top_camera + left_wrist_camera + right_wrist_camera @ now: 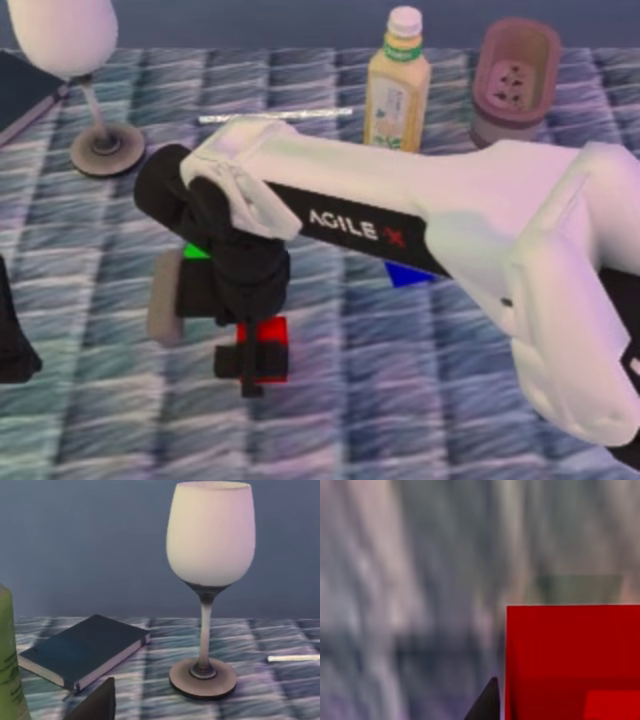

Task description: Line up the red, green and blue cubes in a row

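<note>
- Top view: right arm [450, 215] reaches across the striped surface [420, 400] from the right side. Its gripper [255, 355] hangs over the red cube [265, 335], dark fingers at the cube's sides; whether they grip it cannot be told here. A sliver of the green cube [196, 251] and a corner of the blue cube [408, 274] show from under the arm, which hides the rest. Wine glass [80, 70], book [22, 90], bottle [397, 85] and brown pot [515, 80] stand along the far edge. The left arm [12, 345] is parked, cut off at the left edge.
- Left wrist view: only this view shows the glass [210, 580] and book [85, 650] whole; no cubes appear. One dark fingertip [97, 705] enters the frame, so the spread cannot be told.
- Right wrist view: the red cube [572, 660] fills one corner, very close, beside one dark fingertip [487, 705]. A faint green patch lies beyond it, hard to make out.
</note>
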You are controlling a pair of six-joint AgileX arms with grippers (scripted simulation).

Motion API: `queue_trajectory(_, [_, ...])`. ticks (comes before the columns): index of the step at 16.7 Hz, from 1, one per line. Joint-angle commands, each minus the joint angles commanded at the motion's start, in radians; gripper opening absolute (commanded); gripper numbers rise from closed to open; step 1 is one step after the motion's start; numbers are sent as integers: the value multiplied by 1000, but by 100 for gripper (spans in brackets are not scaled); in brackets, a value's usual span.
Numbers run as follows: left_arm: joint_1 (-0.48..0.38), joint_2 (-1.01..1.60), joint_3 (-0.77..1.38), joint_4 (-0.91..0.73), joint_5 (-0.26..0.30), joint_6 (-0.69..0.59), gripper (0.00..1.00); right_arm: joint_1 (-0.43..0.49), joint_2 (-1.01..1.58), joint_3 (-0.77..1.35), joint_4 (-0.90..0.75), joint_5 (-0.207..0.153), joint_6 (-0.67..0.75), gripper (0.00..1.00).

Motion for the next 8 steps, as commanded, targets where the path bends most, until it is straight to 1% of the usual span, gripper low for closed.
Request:
queue_trajectory(2, [0, 0, 0, 0, 0, 0, 100, 0, 0, 0, 0, 0, 0, 98])
queue_trajectory(3, [0, 0, 0, 0, 0, 0, 100, 0, 0, 0, 0, 0, 0, 100])
queue_trajectory(8, [0, 0, 0, 0, 0, 0, 100, 0, 0, 0, 0, 0, 0, 100])
